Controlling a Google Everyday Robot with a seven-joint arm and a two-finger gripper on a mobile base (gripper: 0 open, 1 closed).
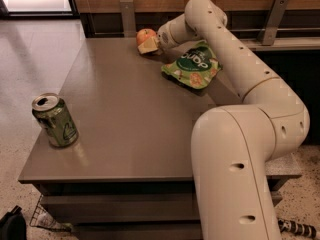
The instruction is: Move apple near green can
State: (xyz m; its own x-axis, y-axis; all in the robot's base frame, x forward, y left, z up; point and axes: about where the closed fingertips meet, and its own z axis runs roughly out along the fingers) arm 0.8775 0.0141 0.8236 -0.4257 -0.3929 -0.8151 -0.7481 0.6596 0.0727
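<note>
Nearest the camera, the robot's bulky cream arm (240, 174) is filling the lower right of the frame. To its left, the green can (55, 121) is standing upright near the front left corner of the grey-brown table (130, 134), silver top showing. Further back, right of centre, a flat green snack bag (191, 66) is lying on the tabletop, and the arm is spanning the space above and beside it.

At the far edge, upper centre of the frame, the gripper (149, 45) is sitting low over the table, right up against the apple (145, 33). The red-orange fruit is showing just above and behind the gripper's pale tip. Whether the gripper is closed on the apple or only beside it, I cannot tell from here.

The line that matters is the diagonal. From the gripper and apple, the can is lying well apart, down and to the left, across bare tabletop. The bag is sitting on the other side, to the right, so I judge it is not blocking that path.
</note>
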